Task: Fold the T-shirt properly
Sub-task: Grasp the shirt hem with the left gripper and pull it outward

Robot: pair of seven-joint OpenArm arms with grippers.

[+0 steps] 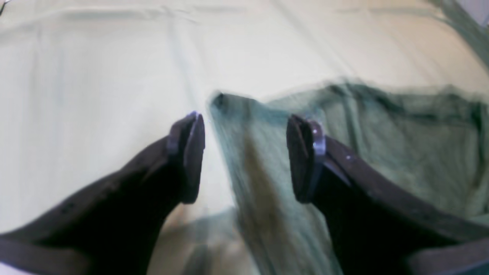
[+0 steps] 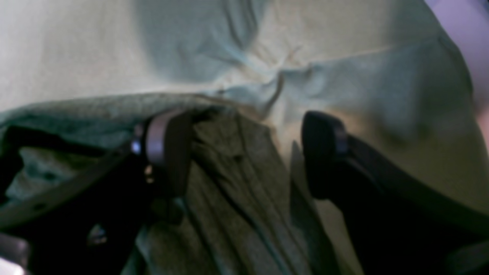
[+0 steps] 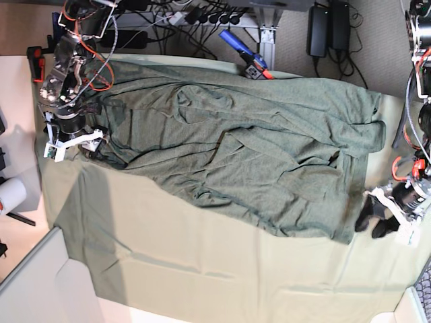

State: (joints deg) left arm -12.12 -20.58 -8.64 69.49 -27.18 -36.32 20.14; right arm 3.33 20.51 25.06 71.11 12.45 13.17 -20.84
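The dark olive T-shirt [image 3: 256,155] lies spread and wrinkled across the pale green tablecloth [image 3: 202,269]. My left gripper [image 3: 374,219] is at the shirt's lower right corner. In the left wrist view the left gripper [image 1: 248,152] is open, and the T-shirt's [image 1: 401,145] edge lies below and between its fingers. My right gripper [image 3: 93,140] is at the shirt's left edge. In the right wrist view the right gripper [image 2: 246,152] stands wide open over a bunched fold of the T-shirt [image 2: 237,198], which one finger [image 2: 168,149] touches.
A blue-handled clamp [image 3: 244,55] sits at the table's back edge, with cables and power bricks [image 3: 326,27] behind it. A white roll [image 3: 10,195] stands off the table's left side. The tablecloth's front edge [image 3: 121,299] runs along the bottom.
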